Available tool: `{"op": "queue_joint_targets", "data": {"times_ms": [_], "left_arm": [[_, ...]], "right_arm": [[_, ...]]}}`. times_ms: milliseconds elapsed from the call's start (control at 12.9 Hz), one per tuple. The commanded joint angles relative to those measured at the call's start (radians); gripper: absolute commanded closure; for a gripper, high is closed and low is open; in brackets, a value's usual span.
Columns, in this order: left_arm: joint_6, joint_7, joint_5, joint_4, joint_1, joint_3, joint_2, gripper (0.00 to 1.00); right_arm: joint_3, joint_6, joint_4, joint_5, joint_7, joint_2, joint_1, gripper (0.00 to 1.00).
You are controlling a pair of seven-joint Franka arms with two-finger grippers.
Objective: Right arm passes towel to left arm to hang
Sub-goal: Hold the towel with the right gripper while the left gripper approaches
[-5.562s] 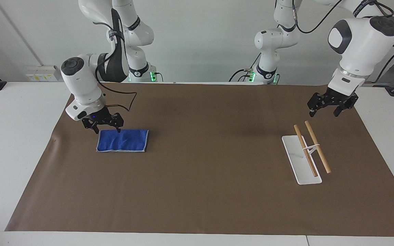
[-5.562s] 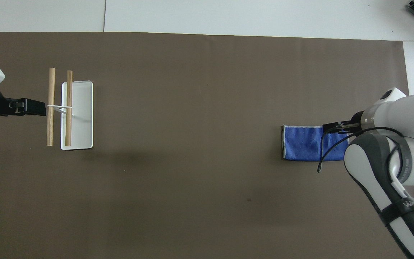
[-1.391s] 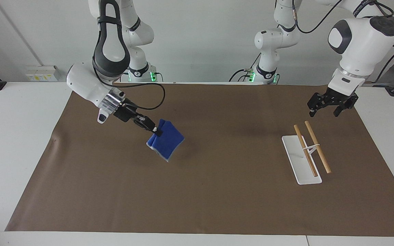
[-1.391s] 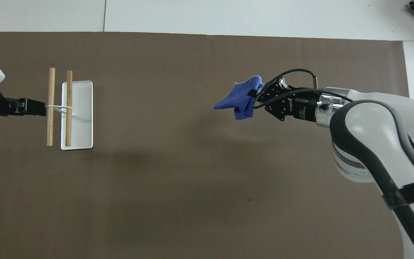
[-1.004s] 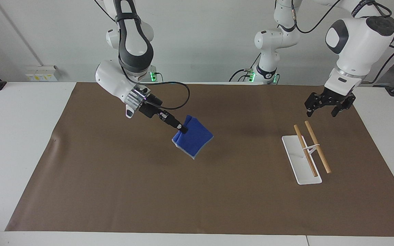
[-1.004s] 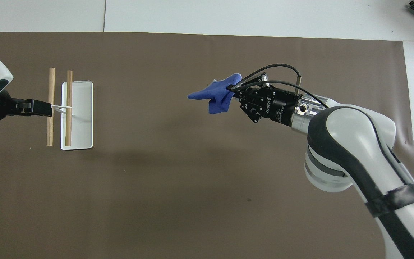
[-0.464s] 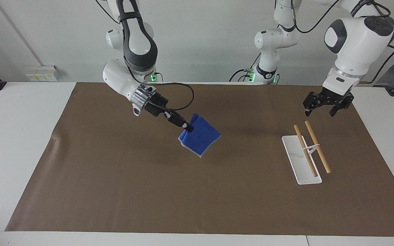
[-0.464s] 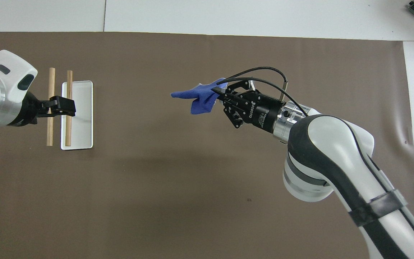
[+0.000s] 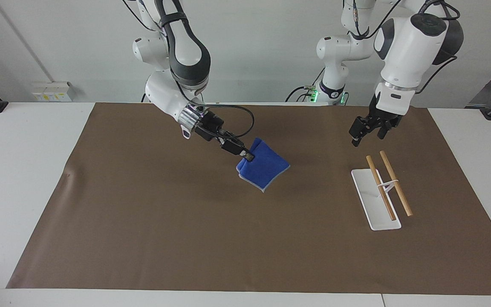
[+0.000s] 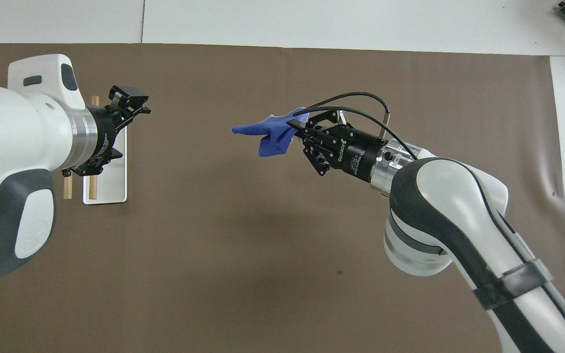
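Note:
My right gripper is shut on one edge of the royal-blue towel and holds it in the air over the middle of the brown mat. The towel hangs folded below the fingers. In the overhead view the right gripper points toward the left arm's end, with the towel sticking out from it. My left gripper is open and empty in the air over the mat beside the rack, turned toward the towel and well apart from it. It also shows in the overhead view.
A rack with a white base and two raised wooden rods stands at the left arm's end. In the overhead view the left arm covers part of the base. The brown mat covers the table.
The right gripper has picked the towel off the mat and carried it toward the table's middle. In the last half second the left arm has swung away from the rack toward the towel.

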Motion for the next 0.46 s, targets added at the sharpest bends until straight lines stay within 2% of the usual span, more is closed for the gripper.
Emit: {"op": "queue_joint_targets", "data": {"times_ms": [0,155,386], "left_arm": [[0.053,-0.183,-0.012,-0.016,-0.001,-0.031,0.001,0.00],[0.057,-0.364,-0.012,-0.044,0.000,-0.057,-0.010,0.00],[0.204,-0.501,-0.012,-0.113,0.002,-0.079,-0.018,0.00]], "right_arm": [[0.003,0.020,0.009,0.025,0.008,0.006,0.000,1.00],[0.003,0.020,0.009,0.025,0.008,0.006,0.002,1.00],[0.003,0.020,0.009,0.025,0.008,0.006,0.002,1.00]]}}
